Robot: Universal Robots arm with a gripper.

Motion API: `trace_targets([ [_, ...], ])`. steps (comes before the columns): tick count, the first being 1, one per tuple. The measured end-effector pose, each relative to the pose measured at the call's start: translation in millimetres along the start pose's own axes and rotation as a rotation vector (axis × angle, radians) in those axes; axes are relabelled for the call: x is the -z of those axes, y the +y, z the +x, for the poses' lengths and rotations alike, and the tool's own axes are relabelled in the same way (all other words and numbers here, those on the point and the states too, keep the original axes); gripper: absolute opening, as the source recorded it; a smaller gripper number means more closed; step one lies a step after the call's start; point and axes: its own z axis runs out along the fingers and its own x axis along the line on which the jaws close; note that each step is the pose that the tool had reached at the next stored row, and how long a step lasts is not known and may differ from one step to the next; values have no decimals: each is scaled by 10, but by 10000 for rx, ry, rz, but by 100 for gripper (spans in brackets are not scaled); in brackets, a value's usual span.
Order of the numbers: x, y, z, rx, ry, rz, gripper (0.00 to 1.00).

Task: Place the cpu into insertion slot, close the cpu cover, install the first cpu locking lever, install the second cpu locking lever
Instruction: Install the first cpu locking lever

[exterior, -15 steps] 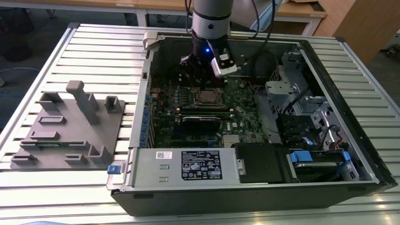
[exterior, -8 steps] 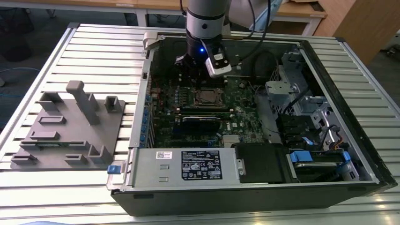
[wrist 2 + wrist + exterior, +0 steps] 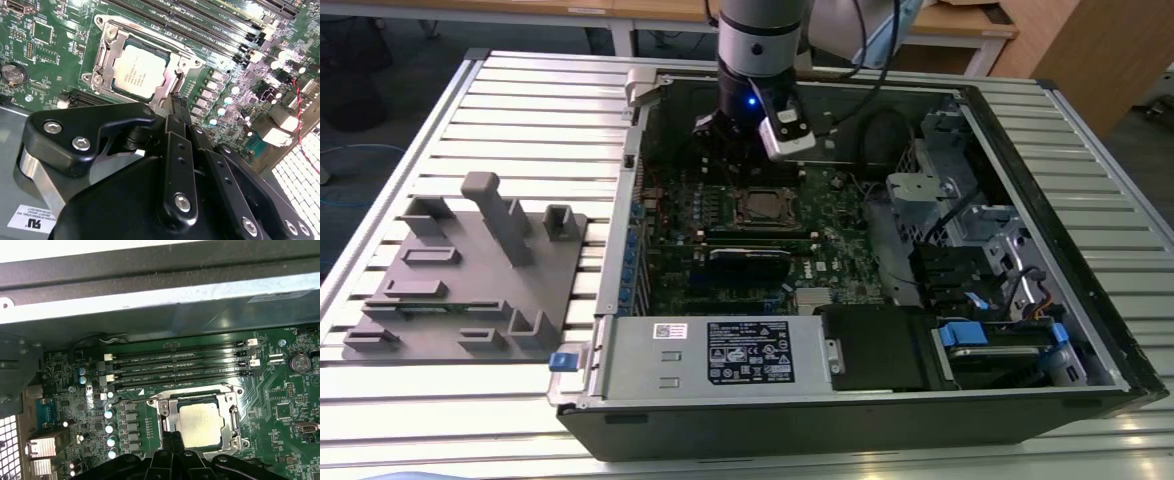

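Note:
The cpu [image 3: 139,70] [image 3: 200,425], a square chip with a dull silver top, lies flat in the insertion slot [image 3: 761,207] on the green board. The cpu cover [image 3: 111,47] [image 3: 228,410], a silvery frame, lies down around the chip. My gripper [image 3: 174,104] [image 3: 172,439] hangs low inside the case, at the socket's edge. Its black fingers [image 3: 176,145] are drawn together with nothing between them. A thin lever rod [image 3: 176,80] runs along the socket's side right by the fingertips. In the exterior view the gripper [image 3: 750,165] sits just behind the socket.
Long black memory slots [image 3: 175,367] run beside the socket. The case wall [image 3: 150,295] stands close behind them. A power supply [image 3: 707,355] fills the near side of the case and drive bays [image 3: 987,260] the exterior view's right. A grey fixture [image 3: 467,280] sits outside the case.

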Motion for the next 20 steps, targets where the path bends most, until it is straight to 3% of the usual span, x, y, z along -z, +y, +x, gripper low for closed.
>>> trace_targets([
  [8,60,2,0,9,-12,-3,10],
  [16,62,2,0,10,-15,-2,10],
  [20,62,-4,42,10,-15,-1,10],
])
